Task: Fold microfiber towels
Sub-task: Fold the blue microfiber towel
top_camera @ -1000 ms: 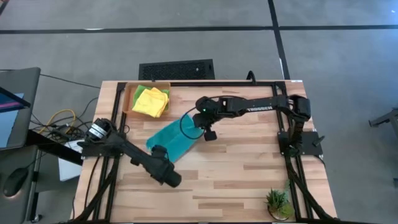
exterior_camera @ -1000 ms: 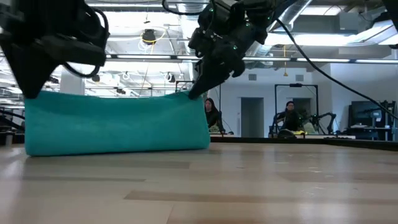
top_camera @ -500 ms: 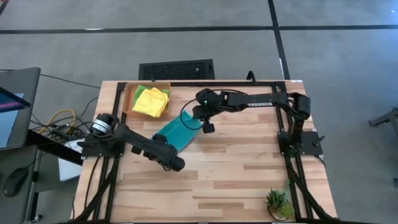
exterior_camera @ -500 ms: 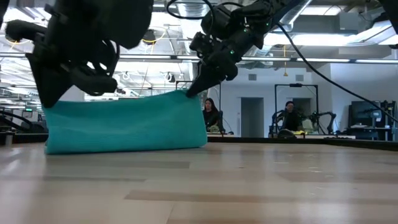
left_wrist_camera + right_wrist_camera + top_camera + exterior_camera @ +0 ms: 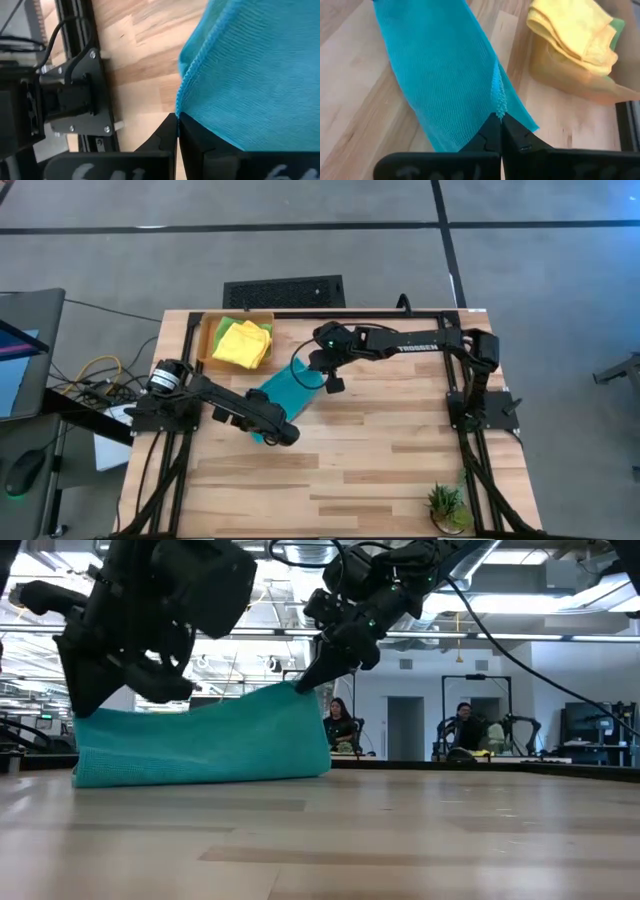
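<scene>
The teal towel (image 5: 283, 394) hangs between my two grippers near the table's middle. Its lower fold (image 5: 200, 776) rests on the wood. My left gripper (image 5: 265, 424) is shut on the towel's near-left end and shows at the left of the low view (image 5: 150, 692). My right gripper (image 5: 317, 375) is shut on its far-right end, higher up (image 5: 300, 686). Folded yellow towels (image 5: 243, 342) lie on a lime green towel (image 5: 230, 326) in the orange tray (image 5: 209, 340) at the far left. My left gripper pinches the towel's hemmed edge (image 5: 180, 106) between its two fingertips, at the near-left corner. That end is held a little above the table, and the cloth below it sags to the wood. My right gripper pinches the hemmed edge (image 5: 498, 104) between its two fingertips at the far-right corner, slanting down from above. This corner is lifted highest, and the upper edge (image 5: 230, 700) slopes down from it toward my left gripper.
The tray with the yellow towels (image 5: 570, 30) stands just beyond the teal towel. A small potted plant (image 5: 447, 506) stands at the near right corner. Bare wood lies to the right and near side. People (image 5: 465, 726) sit in the room behind.
My left gripper has gone toward the far edge and a little right with its towel end, and has come lower. My right gripper has shifted slightly toward the far left. The towel has drawn shorter between them, and its upper edge now slopes.
</scene>
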Available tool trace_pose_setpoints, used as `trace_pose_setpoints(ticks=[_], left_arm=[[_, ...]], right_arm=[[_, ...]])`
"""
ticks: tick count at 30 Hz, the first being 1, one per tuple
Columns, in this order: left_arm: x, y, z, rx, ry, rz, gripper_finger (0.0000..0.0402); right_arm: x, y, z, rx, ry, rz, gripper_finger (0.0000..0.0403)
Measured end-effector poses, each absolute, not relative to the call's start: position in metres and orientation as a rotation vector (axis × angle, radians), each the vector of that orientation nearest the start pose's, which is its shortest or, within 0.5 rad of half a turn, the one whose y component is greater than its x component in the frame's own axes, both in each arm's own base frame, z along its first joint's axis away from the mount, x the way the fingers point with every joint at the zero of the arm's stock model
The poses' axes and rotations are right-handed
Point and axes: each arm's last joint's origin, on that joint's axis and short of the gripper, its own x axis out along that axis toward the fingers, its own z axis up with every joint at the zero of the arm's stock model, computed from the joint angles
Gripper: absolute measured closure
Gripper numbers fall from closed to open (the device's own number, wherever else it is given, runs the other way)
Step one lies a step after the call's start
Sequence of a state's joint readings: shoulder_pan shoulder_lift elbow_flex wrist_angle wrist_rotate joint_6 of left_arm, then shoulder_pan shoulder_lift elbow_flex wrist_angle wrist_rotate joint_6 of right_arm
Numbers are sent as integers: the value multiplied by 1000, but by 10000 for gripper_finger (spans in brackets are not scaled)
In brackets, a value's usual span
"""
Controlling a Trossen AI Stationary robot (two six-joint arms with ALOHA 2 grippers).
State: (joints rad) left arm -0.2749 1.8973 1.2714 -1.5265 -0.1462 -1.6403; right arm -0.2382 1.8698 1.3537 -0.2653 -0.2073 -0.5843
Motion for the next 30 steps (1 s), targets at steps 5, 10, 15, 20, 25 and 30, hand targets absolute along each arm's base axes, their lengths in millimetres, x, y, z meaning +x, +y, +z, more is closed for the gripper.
trace_pose_setpoints(ticks=[5, 10, 15, 20, 25, 30], left_arm=[[270, -72, 172, -531, 1525, 1528, 401], [270, -71, 171, -516, 1510, 1526, 401], [264, -70, 163, -520, 1521, 1548, 401], [264, -69, 161, -509, 1517, 1541, 401], [266, -67, 160, -482, 1491, 1511, 394], [267, -63, 161, -450, 1494, 1493, 356]], right_arm=[[400, -91, 221, -392, 718, 186, 391], [409, -95, 205, -415, 711, 189, 391], [414, -97, 181, -414, 778, 215, 391], [416, -97, 181, -426, 762, 214, 389], [418, -101, 185, -437, 719, 190, 368], [418, -101, 185, -438, 720, 190, 327]])
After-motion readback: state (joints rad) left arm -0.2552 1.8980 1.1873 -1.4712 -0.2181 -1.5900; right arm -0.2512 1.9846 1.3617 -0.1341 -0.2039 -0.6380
